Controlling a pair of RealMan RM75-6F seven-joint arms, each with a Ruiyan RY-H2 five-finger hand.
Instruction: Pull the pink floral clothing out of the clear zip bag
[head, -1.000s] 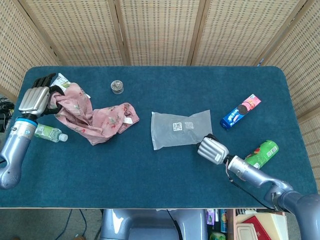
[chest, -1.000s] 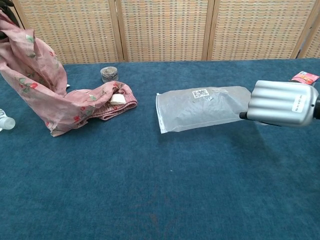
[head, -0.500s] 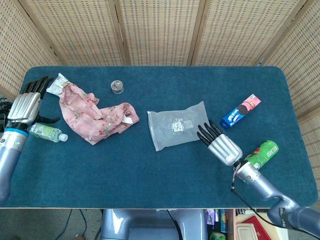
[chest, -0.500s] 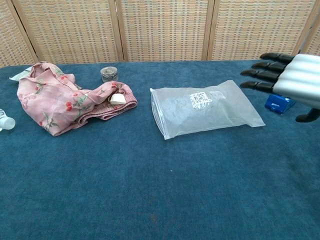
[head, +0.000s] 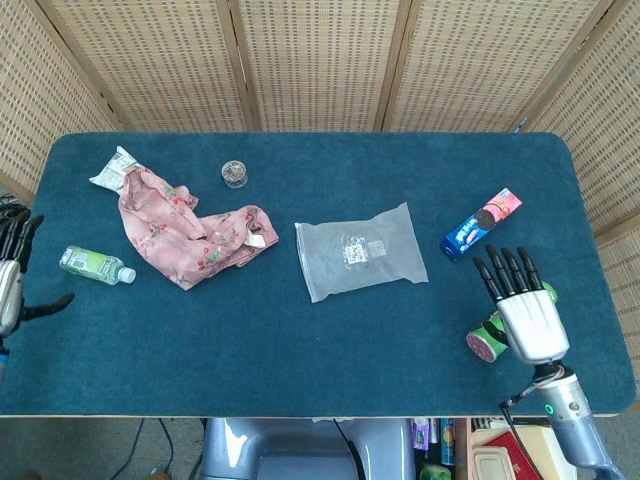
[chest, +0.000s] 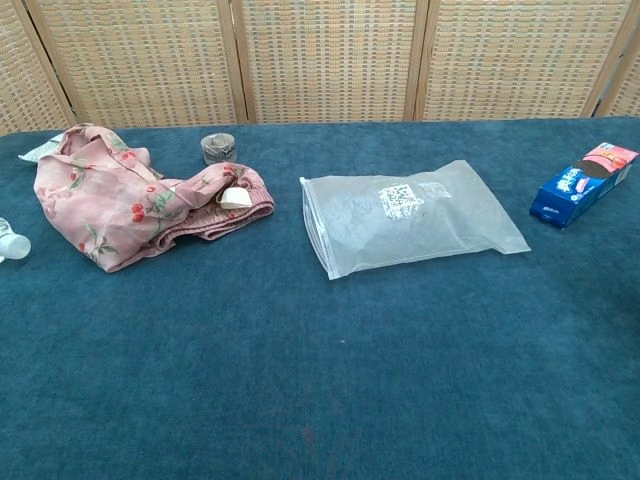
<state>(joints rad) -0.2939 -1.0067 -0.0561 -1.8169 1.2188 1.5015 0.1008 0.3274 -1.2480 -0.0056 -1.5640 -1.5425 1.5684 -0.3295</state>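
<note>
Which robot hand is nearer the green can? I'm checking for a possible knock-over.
The right robot hand: its open fingers hover right beside the green can at the table's right edge. The left robot hand is open at the far left edge, across the whole table.

Both of my views are bright and evenly lit, with only faint, soft shadows on the surface (head: 300, 350). Focus is sharp throughout; my chest view's foreground looks slightly softer.

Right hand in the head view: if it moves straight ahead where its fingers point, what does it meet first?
Possibly the blue cookie box, which lies that way. The right hand hangs open past the green can, fingers aimed up the table; its exact height is unclear, so it may pass above.
</note>
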